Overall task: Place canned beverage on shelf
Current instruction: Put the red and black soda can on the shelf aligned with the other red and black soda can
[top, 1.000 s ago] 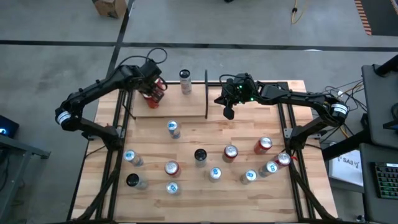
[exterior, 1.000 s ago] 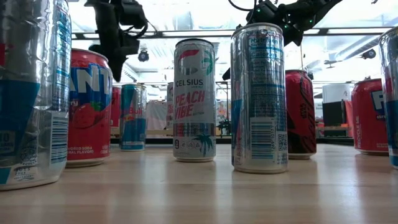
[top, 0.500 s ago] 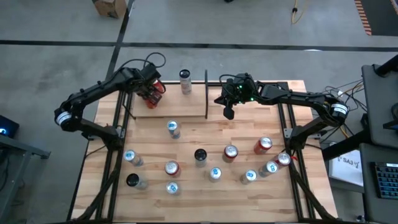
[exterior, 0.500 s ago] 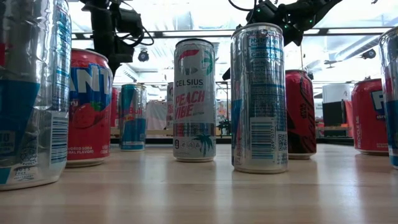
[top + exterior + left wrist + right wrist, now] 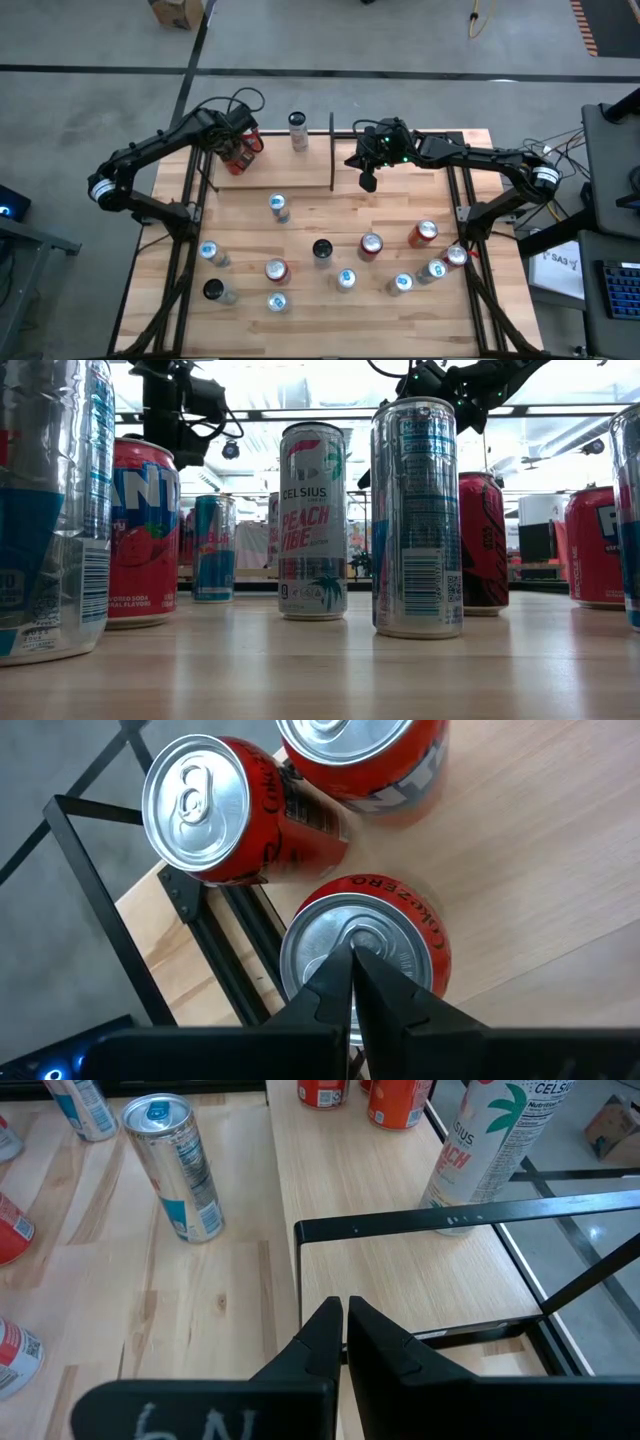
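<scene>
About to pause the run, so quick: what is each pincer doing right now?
Left pincer: closed, empty, above the Coke Zero can on the shelf.
Right pincer: closed, empty, over the shelf's black frame.

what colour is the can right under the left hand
Red with a silver top, lettered Coke Zero; the left wrist view shows it best.

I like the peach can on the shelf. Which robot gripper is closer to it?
The right. The left gripper hovers over red cans beside the peach can; the right gripper sits across the divider.

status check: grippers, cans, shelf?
Left gripper shut, empty, above Coke Zero can on shelf. Right gripper shut, empty, over shelf frame. Nothing blocking.
</scene>
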`<action>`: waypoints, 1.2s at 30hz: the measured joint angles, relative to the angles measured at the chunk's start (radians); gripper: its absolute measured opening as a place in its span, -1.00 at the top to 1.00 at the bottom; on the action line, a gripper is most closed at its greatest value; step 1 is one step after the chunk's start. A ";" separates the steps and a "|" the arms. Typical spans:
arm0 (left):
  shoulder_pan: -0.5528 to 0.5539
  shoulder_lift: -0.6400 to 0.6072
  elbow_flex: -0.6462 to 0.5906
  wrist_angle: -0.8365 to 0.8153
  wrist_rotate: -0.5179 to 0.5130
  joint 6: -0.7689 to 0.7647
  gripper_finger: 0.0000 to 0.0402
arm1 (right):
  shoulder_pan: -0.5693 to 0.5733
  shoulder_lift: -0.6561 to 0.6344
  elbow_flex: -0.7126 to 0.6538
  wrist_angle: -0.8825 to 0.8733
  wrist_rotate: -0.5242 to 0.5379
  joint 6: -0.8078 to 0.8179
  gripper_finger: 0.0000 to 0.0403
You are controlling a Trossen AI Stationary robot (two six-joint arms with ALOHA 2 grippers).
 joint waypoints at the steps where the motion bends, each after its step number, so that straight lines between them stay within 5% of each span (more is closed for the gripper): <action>1: 0.000 -0.001 0.000 0.000 0.000 0.000 1.00 | 0.000 0.000 0.000 0.000 0.000 0.000 0.95; 5: -0.002 -0.013 -0.001 0.000 0.008 0.010 1.00 | 0.000 0.000 0.000 0.000 0.000 0.000 0.95; 16: -0.002 -0.069 0.022 -0.009 0.264 0.070 1.00 | 0.000 0.000 0.000 0.000 0.000 0.000 0.95; 36: -0.003 -0.053 -0.069 0.053 0.113 0.012 1.00 | 0.000 0.000 0.000 -0.001 0.000 0.000 0.95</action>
